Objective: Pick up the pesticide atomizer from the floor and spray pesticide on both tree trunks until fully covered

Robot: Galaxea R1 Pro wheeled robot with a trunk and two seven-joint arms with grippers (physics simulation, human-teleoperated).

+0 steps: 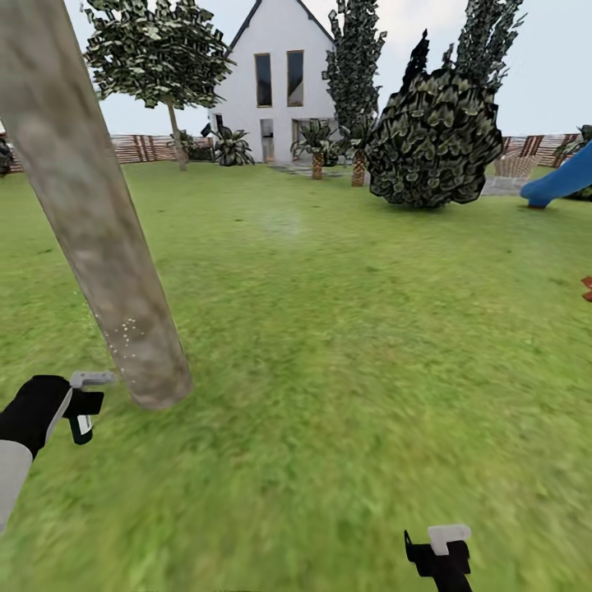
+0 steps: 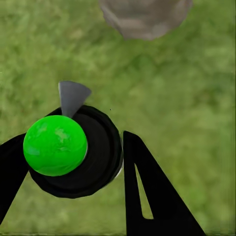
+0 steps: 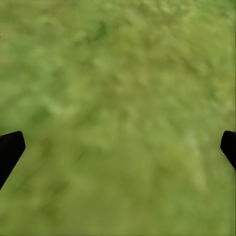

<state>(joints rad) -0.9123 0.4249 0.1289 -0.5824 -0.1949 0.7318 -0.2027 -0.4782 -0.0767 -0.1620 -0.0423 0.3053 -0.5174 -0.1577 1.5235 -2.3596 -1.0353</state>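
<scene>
One thick tree trunk (image 1: 99, 222) leans across the left of my head view, mottled grey-tan, its base planted in the lawn (image 1: 345, 345) just ahead of my left gripper (image 1: 82, 403). A few pale specks dot the bark low down. On the left wrist camera I see the pesticide atomizer (image 2: 66, 150), a black body with a bright green round cap and a grey nozzle, pinched between my left fingers (image 2: 152, 196), with the trunk's foot (image 2: 145, 17) close beyond it. My right gripper (image 1: 440, 551) hangs low over bare grass, its fingertips (image 3: 10, 150) spread wide with nothing between them. Farther off, a big dark shrub (image 1: 432, 136) stands near a blue slide (image 1: 563, 181), short palms (image 1: 316, 152) front a white house (image 1: 284, 82), and a slatted fence (image 1: 140, 148) runs behind.
</scene>
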